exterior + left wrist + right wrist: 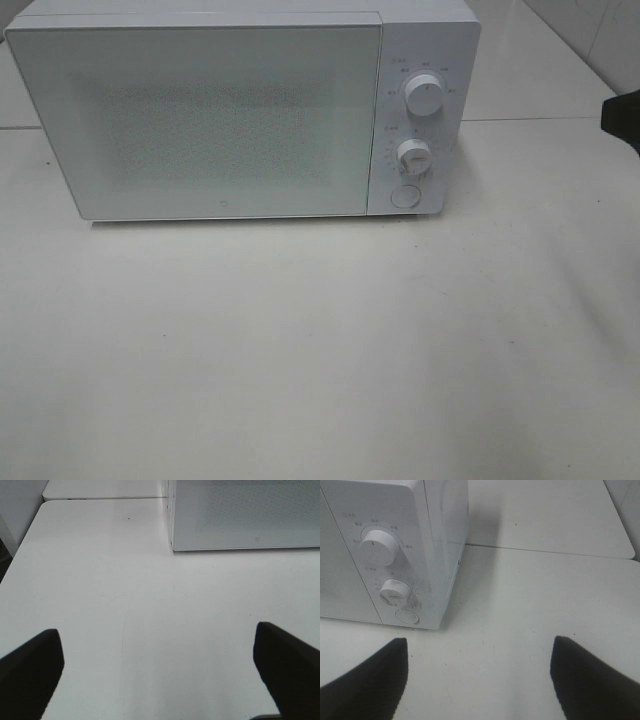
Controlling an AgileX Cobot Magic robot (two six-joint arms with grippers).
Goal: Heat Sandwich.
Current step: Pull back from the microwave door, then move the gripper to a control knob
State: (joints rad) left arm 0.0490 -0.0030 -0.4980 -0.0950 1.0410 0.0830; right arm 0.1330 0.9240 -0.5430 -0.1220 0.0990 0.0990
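A white microwave (200, 115) stands at the back of the table with its door shut; two knobs (425, 98) and a round button (404, 195) sit on its right panel. The sandwich is out of view. My left gripper (157, 672) is open over bare tabletop, off the microwave's (240, 515) front left corner. My right gripper (479, 677) is open with nothing between its fingers, near the microwave's (385, 550) front right corner and knob panel. Only a dark tip of the right arm (622, 115) shows at the high view's right edge.
The white table (320, 350) stretches in front of the microwave. A seam to a second tabletop (545, 510) runs behind the right side. The table's left edge (20, 550) shows in the left wrist view.
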